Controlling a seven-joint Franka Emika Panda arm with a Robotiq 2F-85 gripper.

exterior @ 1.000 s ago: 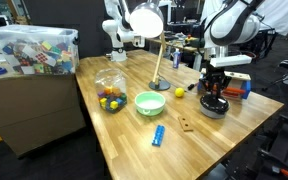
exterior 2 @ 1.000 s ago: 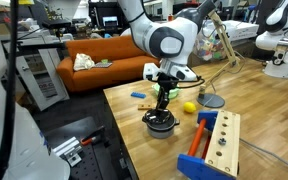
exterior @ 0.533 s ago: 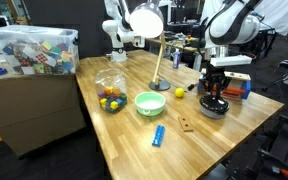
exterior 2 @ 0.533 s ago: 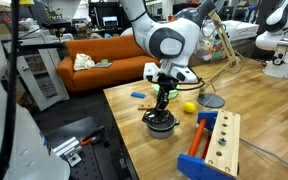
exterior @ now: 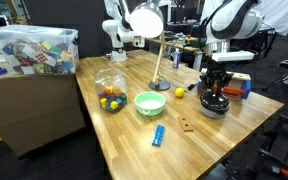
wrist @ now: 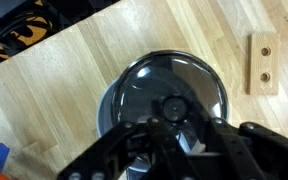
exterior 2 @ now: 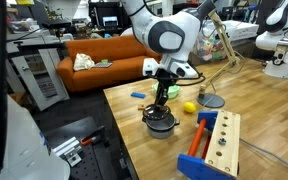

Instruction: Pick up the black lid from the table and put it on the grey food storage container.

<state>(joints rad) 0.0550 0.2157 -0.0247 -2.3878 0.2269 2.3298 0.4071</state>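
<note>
The black lid is a shiny round disc with a centre knob. It is held up over the grey food storage container, which stands near the table's edge in both exterior views. My gripper hangs at a slight tilt over the container. Its fingers are shut on the lid's knob. My fingers hide the near rim of the lid, but it is not seated.
A green bowl, a yellow ball, a clear container of coloured cubes and a desk lamp stand to one side. A blue object and a small wooden piece lie nearby. A wooden block with holes sits close.
</note>
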